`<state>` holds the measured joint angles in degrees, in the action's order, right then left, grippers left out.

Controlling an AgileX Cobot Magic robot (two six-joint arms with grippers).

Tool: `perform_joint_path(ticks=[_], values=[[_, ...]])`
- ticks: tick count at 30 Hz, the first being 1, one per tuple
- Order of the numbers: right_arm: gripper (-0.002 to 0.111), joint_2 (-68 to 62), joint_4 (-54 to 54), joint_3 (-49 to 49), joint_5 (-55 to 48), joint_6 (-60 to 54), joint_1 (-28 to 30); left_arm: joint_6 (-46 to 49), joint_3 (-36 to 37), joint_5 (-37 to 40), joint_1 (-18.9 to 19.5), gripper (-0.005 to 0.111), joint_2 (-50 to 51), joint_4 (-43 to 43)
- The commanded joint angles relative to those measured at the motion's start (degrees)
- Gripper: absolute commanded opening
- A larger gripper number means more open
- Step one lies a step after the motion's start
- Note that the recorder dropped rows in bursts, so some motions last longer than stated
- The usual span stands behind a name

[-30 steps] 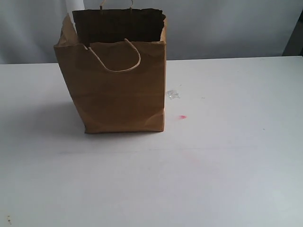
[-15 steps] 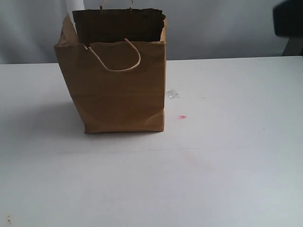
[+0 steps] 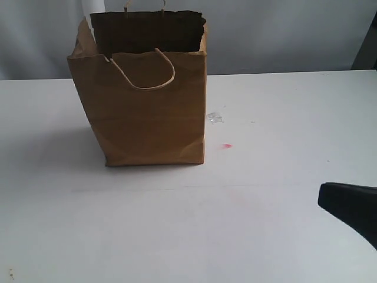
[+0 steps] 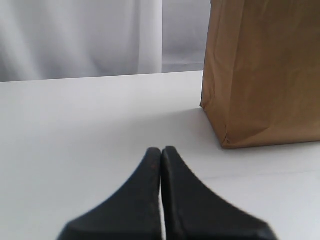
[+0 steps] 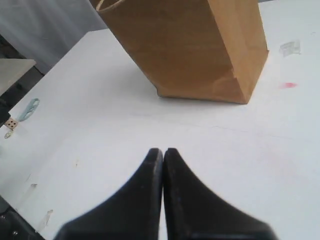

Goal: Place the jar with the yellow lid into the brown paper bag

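Observation:
The brown paper bag (image 3: 147, 112) stands upright on the white table (image 3: 265, 224), mouth open, its cord handle hanging over the front. The bag (image 4: 265, 70) also shows in the left wrist view and, as the bag (image 5: 195, 45), in the right wrist view. The yellow-lidded jar is out of view in every frame. My right gripper (image 3: 323, 202) pokes in at the lower right, well away from the bag, high over the table. My right gripper (image 5: 163, 150) is shut on nothing. My left gripper (image 4: 161, 149) is shut and empty, beside the bag.
A small clear scrap (image 3: 215, 118) and a pink mark (image 3: 227, 145) lie on the table to the right of the bag. A grey curtain hangs behind. In the right wrist view a small die (image 5: 11, 123) and a light-blue clip (image 5: 29, 110) lie near the table edge.
A dark shape showed at the upper right half a second ago. Now my right gripper shows at the lower right. The bag has not moved.

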<state>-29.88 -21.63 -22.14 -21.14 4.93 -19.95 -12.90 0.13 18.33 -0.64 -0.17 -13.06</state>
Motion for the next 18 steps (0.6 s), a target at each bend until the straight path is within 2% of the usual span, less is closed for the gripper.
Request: perform_joint_path(ticks=[1,6,14,18], values=[[0.0,0.3,3.8,0.3,1.2,-0.6,-0.1,-0.2,-0.1,-0.5,-0.3,0.001,0.2,0.2],[0.0,4.0,15.6,0.3,1.2,-0.6,-0.2,-0.2,-0.1,-0.5,-0.3,0.001,0.2,0.2],[0.0,14.2,22.8,0.3,1.6,-0.6,11.4,-0.2,-0.1,-0.5,-0.3,0.001,0.2,0.2],[0.0,18.0,25.5,0.3,1.1,-0.6,15.0,-0.2,-0.1,-0.5,-0.3,0.001,0.2,0.2]])
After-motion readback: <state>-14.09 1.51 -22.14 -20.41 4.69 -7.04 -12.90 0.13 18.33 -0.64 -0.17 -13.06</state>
